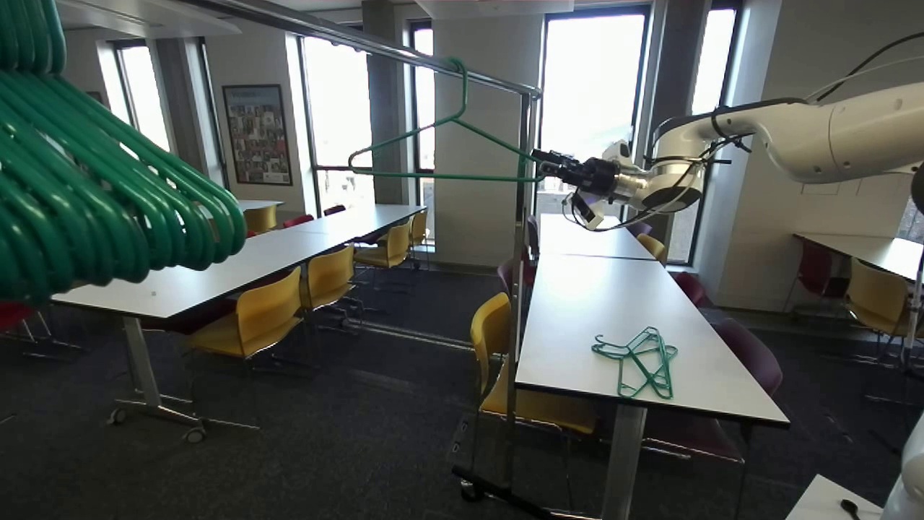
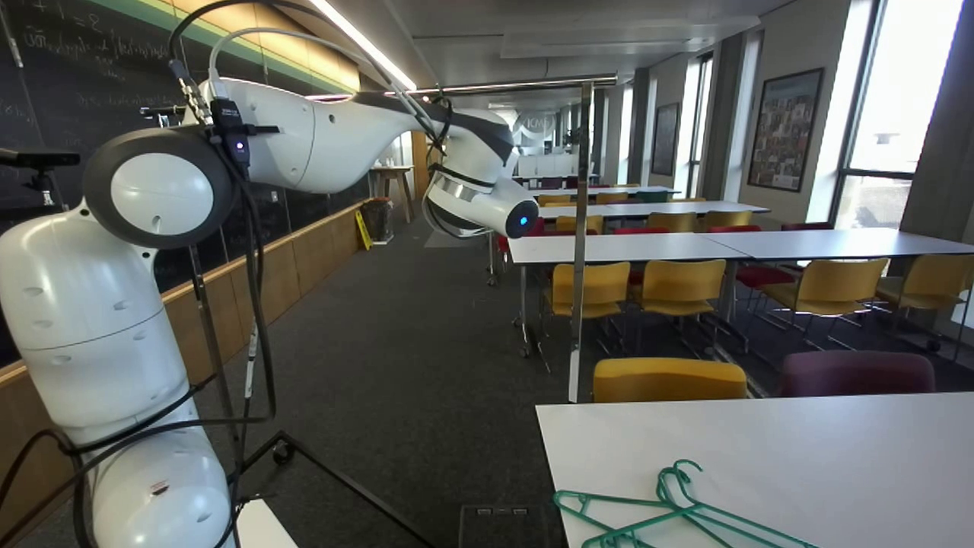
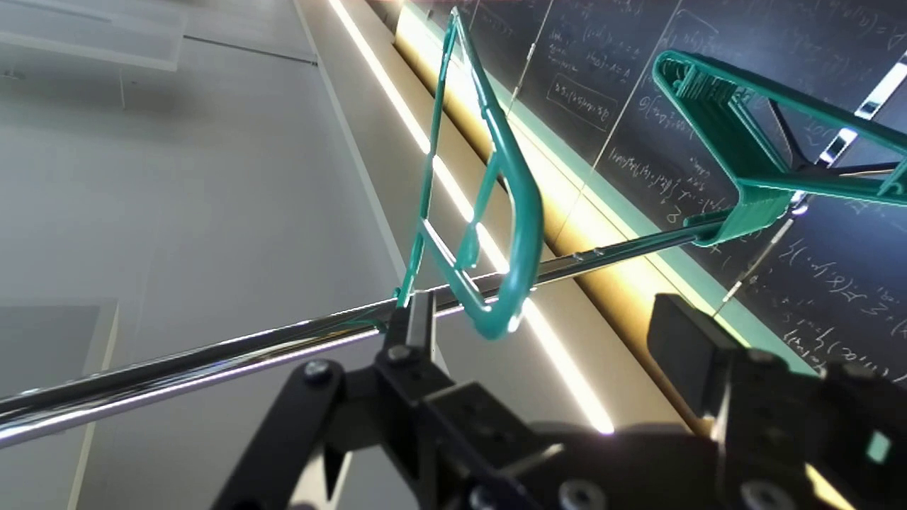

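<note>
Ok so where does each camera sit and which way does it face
An exterior view: near bunched hangers, facing windows; arm and gripper show.
An exterior view: beside the arm, looking past it to chairs; gripper hidden.
Wrist view: at the arm's end, facing hanger and ceiling; gripper shows, open.
Both exterior views share arm, rail and table.

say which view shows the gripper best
The wrist view, because the gripper is close up, its fingers plainly apart. In an exterior view it looks small, at the end of a hanger; in an exterior view the arm hides it.
</note>
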`<state>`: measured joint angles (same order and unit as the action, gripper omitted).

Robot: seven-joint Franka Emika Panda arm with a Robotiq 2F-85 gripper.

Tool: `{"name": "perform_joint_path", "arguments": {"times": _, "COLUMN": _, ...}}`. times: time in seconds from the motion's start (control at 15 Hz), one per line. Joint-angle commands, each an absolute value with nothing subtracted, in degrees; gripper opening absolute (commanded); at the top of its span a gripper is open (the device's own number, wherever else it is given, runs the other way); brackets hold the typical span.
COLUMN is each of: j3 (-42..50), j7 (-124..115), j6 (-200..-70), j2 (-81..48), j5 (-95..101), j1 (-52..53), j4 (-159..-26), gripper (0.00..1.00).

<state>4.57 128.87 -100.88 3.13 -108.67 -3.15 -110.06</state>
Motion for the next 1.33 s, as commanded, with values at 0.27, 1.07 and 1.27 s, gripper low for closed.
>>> {"name": "perform_joint_path", "arguments": {"times": 0.27, "j3": 4.61, "j7": 126.55, "j6": -98.98, "j2": 5.20, "j5": -109.11, "j1": -3.72, "j4": -112.02, "gripper": 0.20}}
{"name": "perform_joint_path", "arguments": {"times": 1.07, "j3": 4.61, "j7": 120.22, "j6": -99.29, "j2": 5.11, "j5": -107.43, "j1": -3.79, "j4": -111.72, "gripper": 0.51}}
{"name": "perform_joint_path", "arguments": {"times": 1.27, "j3": 4.62, "j7": 119.67, "j6": -99.35, "j2": 5.14, "j5": -106.87, "j1": -3.81, "j4": -111.78, "gripper": 0.73}}
